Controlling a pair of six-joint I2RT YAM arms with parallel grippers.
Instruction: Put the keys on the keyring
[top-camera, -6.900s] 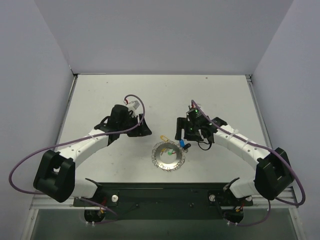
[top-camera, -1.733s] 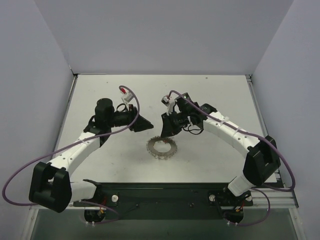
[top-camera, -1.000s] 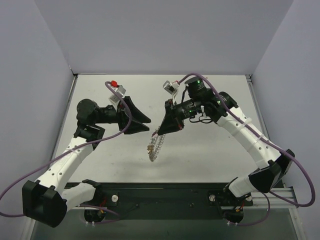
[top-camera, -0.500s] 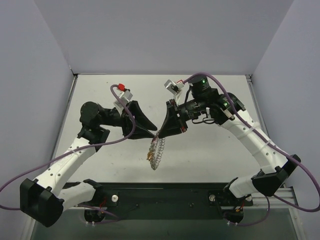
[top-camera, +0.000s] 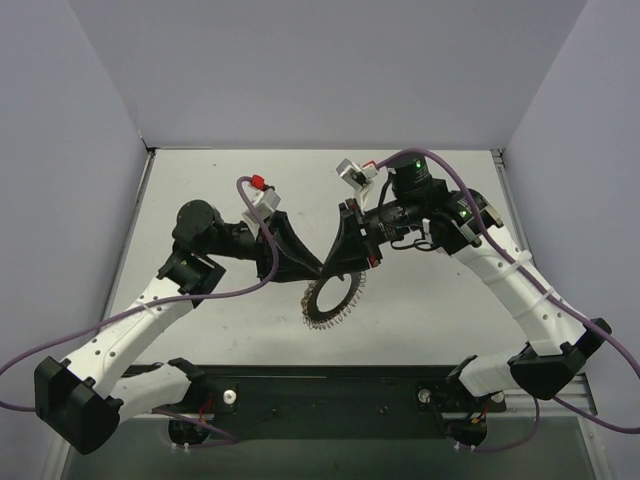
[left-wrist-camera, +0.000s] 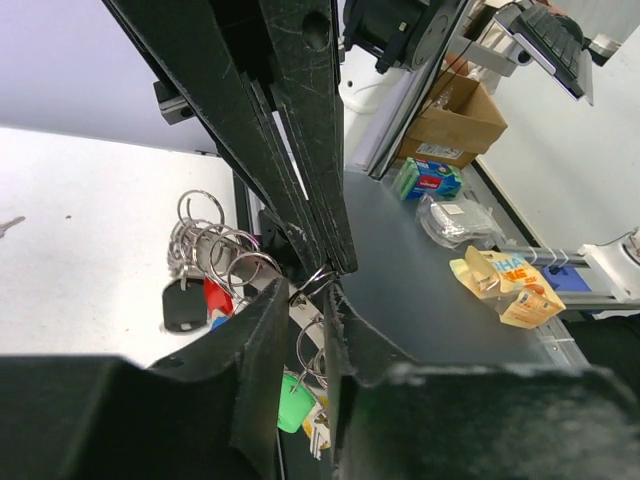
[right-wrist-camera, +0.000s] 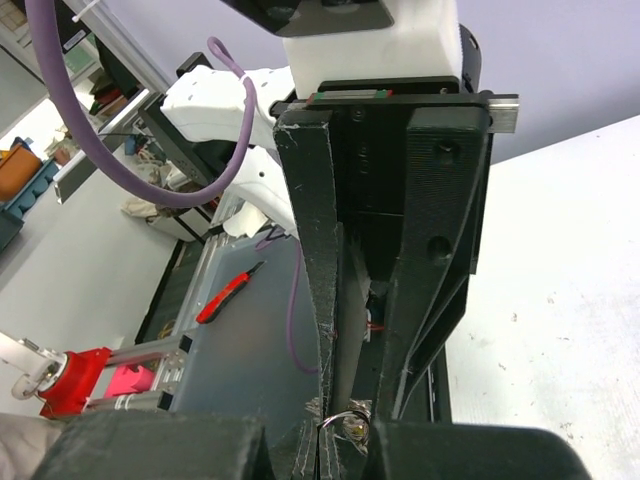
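As the right gripper (right-wrist-camera: 342, 428) pinches the toothed silvery keyring (top-camera: 313, 306) aloft, the left gripper (left-wrist-camera: 310, 292) gapes narrowly.

We see a shiny metal keyring (top-camera: 322, 314), keys (left-wrist-camera: 292, 408) with glossy plastic heads, scratched matt black plastic fingers (left-wrist-camera: 300, 130) on the right gripper (top-camera: 330, 268), and a matt white desk (top-camera: 420, 200).

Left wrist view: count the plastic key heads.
5: black head at left under the wire rings, red head right beside it, blue head under the red one, green head lower, near the bottom edge, yellow head beside the green one. Others may be hidden.
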